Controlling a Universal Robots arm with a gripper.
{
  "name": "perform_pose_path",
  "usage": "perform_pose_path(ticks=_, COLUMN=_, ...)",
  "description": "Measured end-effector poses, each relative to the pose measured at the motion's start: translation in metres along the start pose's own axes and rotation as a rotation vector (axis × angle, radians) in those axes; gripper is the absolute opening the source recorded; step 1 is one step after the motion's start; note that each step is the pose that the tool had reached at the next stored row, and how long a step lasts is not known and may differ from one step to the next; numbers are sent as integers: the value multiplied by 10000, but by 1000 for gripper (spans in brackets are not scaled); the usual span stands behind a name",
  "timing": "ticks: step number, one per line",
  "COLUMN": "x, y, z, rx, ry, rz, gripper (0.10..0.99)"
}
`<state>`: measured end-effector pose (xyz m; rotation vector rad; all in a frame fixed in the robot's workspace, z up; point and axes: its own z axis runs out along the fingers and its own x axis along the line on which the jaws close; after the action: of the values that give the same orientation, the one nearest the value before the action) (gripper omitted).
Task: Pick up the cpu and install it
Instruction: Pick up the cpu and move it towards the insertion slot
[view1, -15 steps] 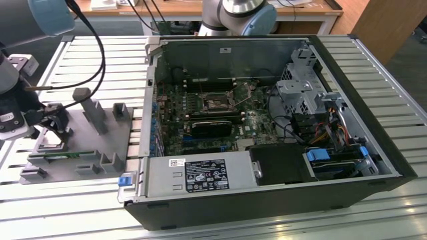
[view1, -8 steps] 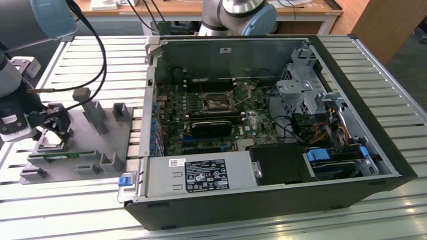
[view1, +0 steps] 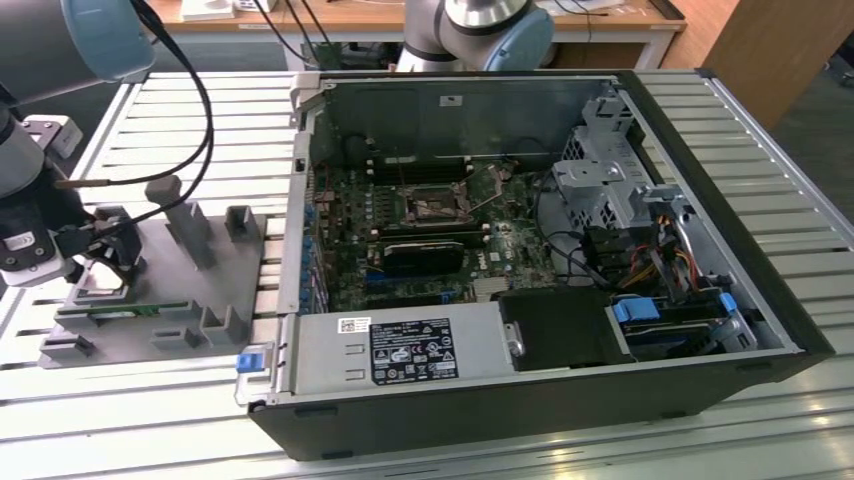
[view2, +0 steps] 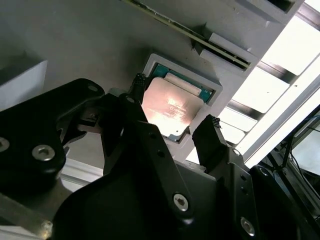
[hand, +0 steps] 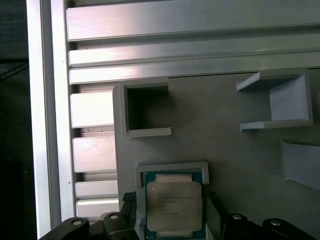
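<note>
Claw: in the exterior view the claw (view1: 110, 248) sits at the middle left of the frame, low over the grey fixture plate (view1: 187, 290) on the slatted desk (view1: 774, 130).
Claw state: spread wide with nothing held; the fingers (view2: 212, 135) stand one on each side of the chip with a gap showing at both.
Cpu: in both wrist views the cpu (hand: 174, 205) lies flat, metal top up, in a shallow walled nest (hand: 170, 166) on the plate.
Key relation: the cpu lies straight ahead of the claw, centred between the fingertips, which face two opposite edges.
Long axis: the chip is close to square, so none counts.
Install site: the socket (view1: 434, 207) in the open computer case (view1: 534, 400) is well apart, toward the frame's centre.
Stage, as I judge it: lined up for the grasp, not closed.
</note>
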<state>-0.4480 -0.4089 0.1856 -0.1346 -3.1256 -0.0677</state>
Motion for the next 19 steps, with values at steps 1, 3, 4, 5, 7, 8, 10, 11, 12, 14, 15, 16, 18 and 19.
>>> perform_pose_path(ticks=1, x=-3, y=0, z=2, rx=-1, ry=-2, rz=0, gripper=659)
perform_pose_path(ticks=3, x=-13, y=1, z=2, rx=0, ry=0, rz=0, gripper=659)
perform_pose_path(ticks=4, x=-14, y=1, z=3, rx=0, ry=0, rz=1, gripper=659)
perform_pose_path(ticks=5, x=-16, y=1, z=3, rx=0, ry=-1, rz=2, gripper=647)
perform_pose_path(ticks=7, x=-20, y=2, z=3, rx=0, ry=-1, rz=0, gripper=580)
perform_pose_path(ticks=8, x=-22, y=2, z=3, rx=0, ry=-1, rz=1, gripper=580)
perform_pose_path(ticks=10, x=-25, y=2, z=2, rx=0, ry=0, rz=0, gripper=580)
perform_pose_path(ticks=11, x=-26, y=2, z=1, rx=2, ry=1, rz=0, gripper=580)
perform_pose_path(ticks=12, x=-26, y=2, z=-2, rx=1, ry=1, rz=0, gripper=580)
perform_pose_path(ticks=14, x=-27, y=3, z=-6, rx=-1, ry=-1, rz=0, gripper=580)
perform_pose_path(ticks=15, x=-27, y=3, z=-6, rx=-1, ry=-2, rz=0, gripper=580)
perform_pose_path(ticks=16, x=-26, y=3, z=-6, rx=-1, ry=-2, rz=1, gripper=580)
perform_pose_path(ticks=18, x=-26, y=2, z=-7, rx=0, ry=-1, rz=-16, gripper=580)
perform_pose_path(ticks=19, x=-26, y=2, z=-7, rx=1, ry=2, rz=-43, gripper=580)
